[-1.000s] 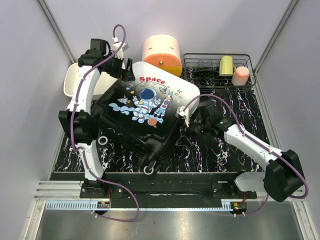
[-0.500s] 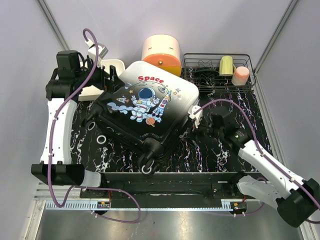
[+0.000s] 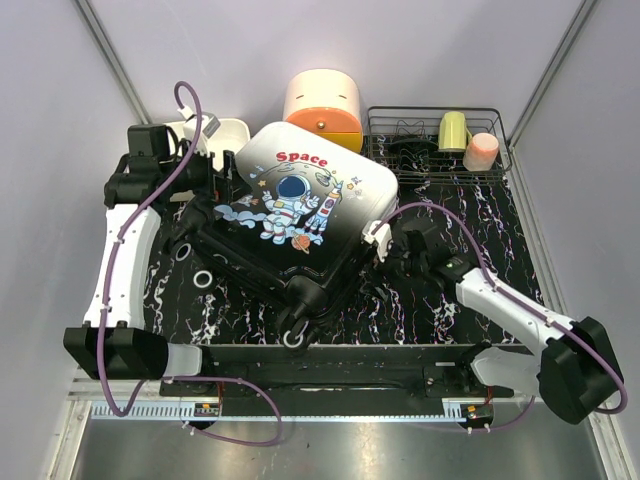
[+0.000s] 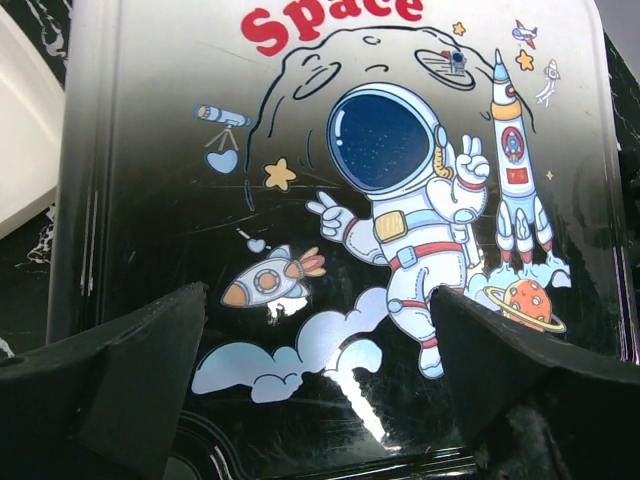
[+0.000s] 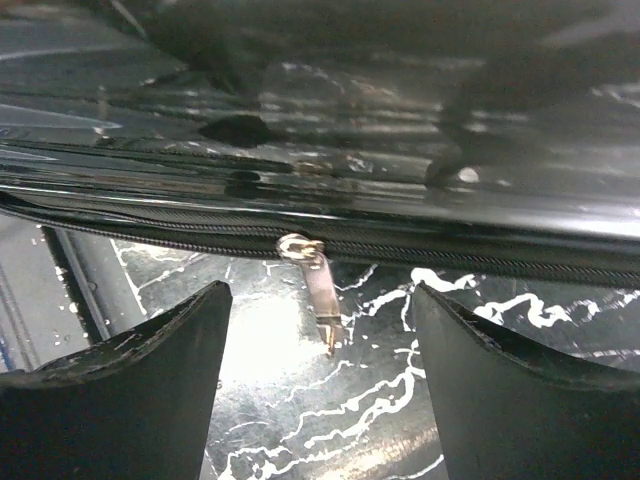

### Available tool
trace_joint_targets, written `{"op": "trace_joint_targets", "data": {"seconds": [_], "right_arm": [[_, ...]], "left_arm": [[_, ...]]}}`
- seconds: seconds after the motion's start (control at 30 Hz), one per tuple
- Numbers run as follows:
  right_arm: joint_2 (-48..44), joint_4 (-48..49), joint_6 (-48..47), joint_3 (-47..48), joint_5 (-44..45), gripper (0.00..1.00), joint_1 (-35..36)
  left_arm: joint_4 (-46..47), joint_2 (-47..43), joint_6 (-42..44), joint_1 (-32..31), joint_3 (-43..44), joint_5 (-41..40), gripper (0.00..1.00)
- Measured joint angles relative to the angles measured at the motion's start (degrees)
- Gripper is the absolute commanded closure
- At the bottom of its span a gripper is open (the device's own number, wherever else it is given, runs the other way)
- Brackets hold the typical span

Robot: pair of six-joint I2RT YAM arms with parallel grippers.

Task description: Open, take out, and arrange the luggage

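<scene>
While the luggage (image 3: 300,215) is lying closed and skewed on the black, white-veined tabletop (image 3: 505,215), the left gripper (image 4: 318,300) is hovering released over its glossy hard shell. Its blunt black fingers (image 4: 130,380) are spreading wide, and the cartoon astronaut and red "Space" lettering are showing just ahead of and between them. Off that gripper's left side, a smooth white tray (image 4: 20,150) is peeking past the shell's rounded edge. The right gripper (image 5: 320,295) is also standing released, facing the suitcase's dark, shiny side wall. A ribbed zipper track (image 5: 450,250) is running across just ahead of its fingers, and a small metal zipper pull (image 5: 322,315) is dangling free between them, touching neither. Beyond that gripper and to its right, a wire rack (image 3: 420,109) is holding a yellow-green cup (image 3: 452,130) and a pink cup (image 3: 481,152).
</scene>
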Motion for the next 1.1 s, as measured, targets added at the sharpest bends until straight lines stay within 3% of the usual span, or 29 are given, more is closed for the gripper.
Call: {"op": "trace_joint_targets", "data": {"seconds": [0.47,0.7,0.73,1.1], "right_arm": [[5.7,3.8,1.8,-0.2,-14.6,0.52,-2.6],[5.8,4.2,3.0,-0.4,-17.0,0.9,-6.4],[5.4,4.2,3.1,-0.6,-17.0,1.0,-6.5],[1.1,3.6,3.5,-1.9,-15.4,1.0,-6.6]], "left_arm": [[1.1,-1.8,-0.9,1.1,-0.9,0.3,0.01],[1.1,-1.7,-1.3,1.1,-0.9,0.9,0.01],[1.1,-1.6,-1.3,1.2,-0.9,0.9,0.01],[1.1,-1.2,-1.4,2.7,-1.4,1.2,0.01]]}}
